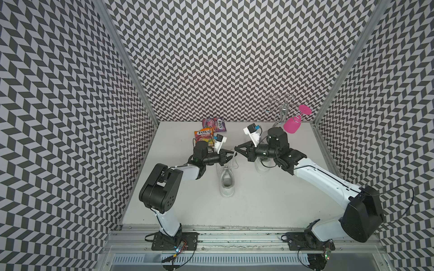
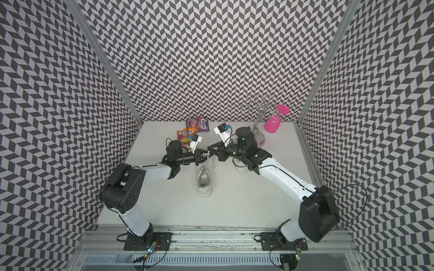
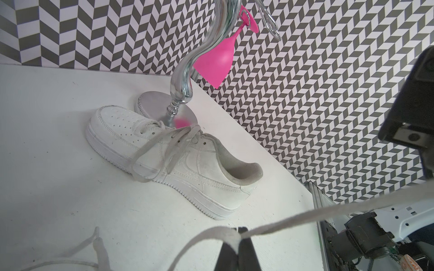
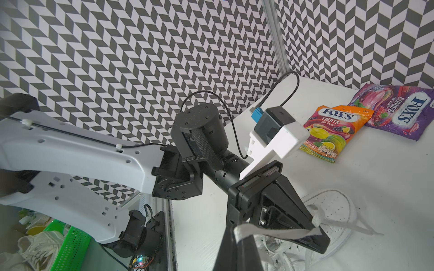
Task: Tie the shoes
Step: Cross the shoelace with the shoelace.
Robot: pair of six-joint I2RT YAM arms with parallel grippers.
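The shoe being worked on (image 1: 227,181) lies in the middle of the counter (image 1: 270,206) in both top views, its opening toward the lower edge of the frame and its toe toward the back wall, under the two pincers. Its lace (image 3: 305,214) is lifted off it and runs taut between them. The left pincer (image 1: 229,157) is clenched on the lace; in the left wrist view the flat white band is pinched between its dark fingertips (image 3: 246,241) at the bottom of the frame. The right pincer (image 1: 236,148) is clenched on the lace too: in the right wrist view the band folds over its tip at the lower centre and stretches across to the left pincer's jaw. The two tips nearly meet just above the shoe's tongue.

The second shoe (image 3: 169,157) sits right of centre in the top views, mostly hidden under the right arm; the left wrist view shows it on its sole with its laces crossed loosely over the side, its toe just beside the base of a chrome glass rack (image 1: 281,110) that holds a pink glass (image 1: 291,125). Two candy bags (image 1: 207,131) lie at the back of the counter, left of centre.

The step in hand looks like crossing or looping the lace of the middle shoe. Next, one pincer would likely have to pass its strand around the other's and then both pull apart, keeping tension so that the flat lace neither slips nor drags the shoe.
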